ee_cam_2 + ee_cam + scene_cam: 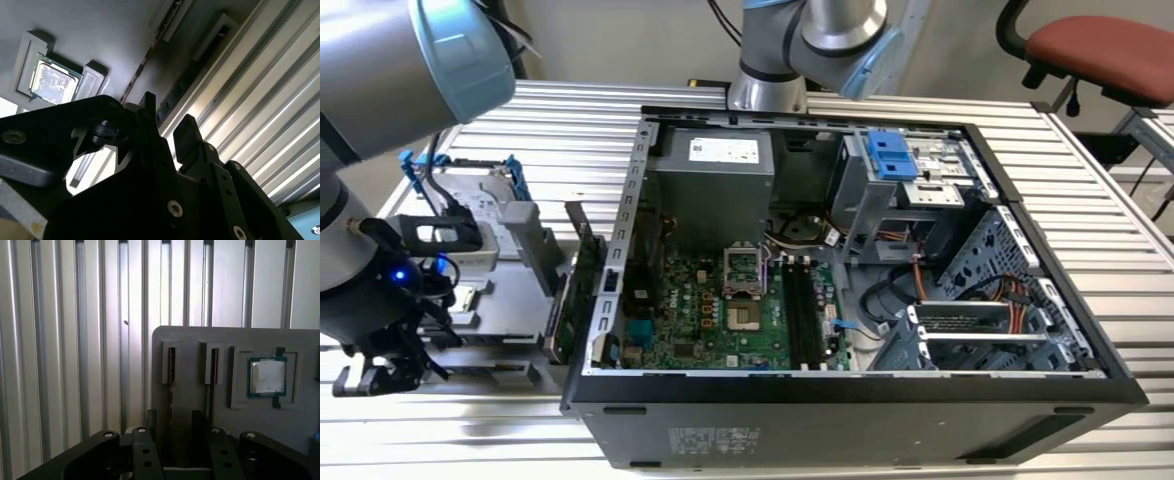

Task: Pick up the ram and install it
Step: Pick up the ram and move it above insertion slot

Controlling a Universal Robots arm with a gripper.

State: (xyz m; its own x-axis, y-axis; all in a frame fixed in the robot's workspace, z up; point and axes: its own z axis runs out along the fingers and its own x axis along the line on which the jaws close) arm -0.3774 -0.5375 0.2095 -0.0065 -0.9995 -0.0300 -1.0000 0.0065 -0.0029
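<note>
Fingers (pixel 199 426): apart, clamping nothing, close over grey holder (pixel 190 340).
Ram (pixel 171 371): on edge in holder's slot farthest from processor (pixel 267 376), lined up with finger gap.
Long axis: along that slot.

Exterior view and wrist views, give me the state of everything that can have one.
computer case: open, side panel off.
memory slots: look empty.
ram: on edge in the gray holder, ungripped.
processor: seated in the holder's recess.
tool: open, over the holder.

White label (pixel 723 150) on power supply (pixel 711 200); print unreadable
</note>
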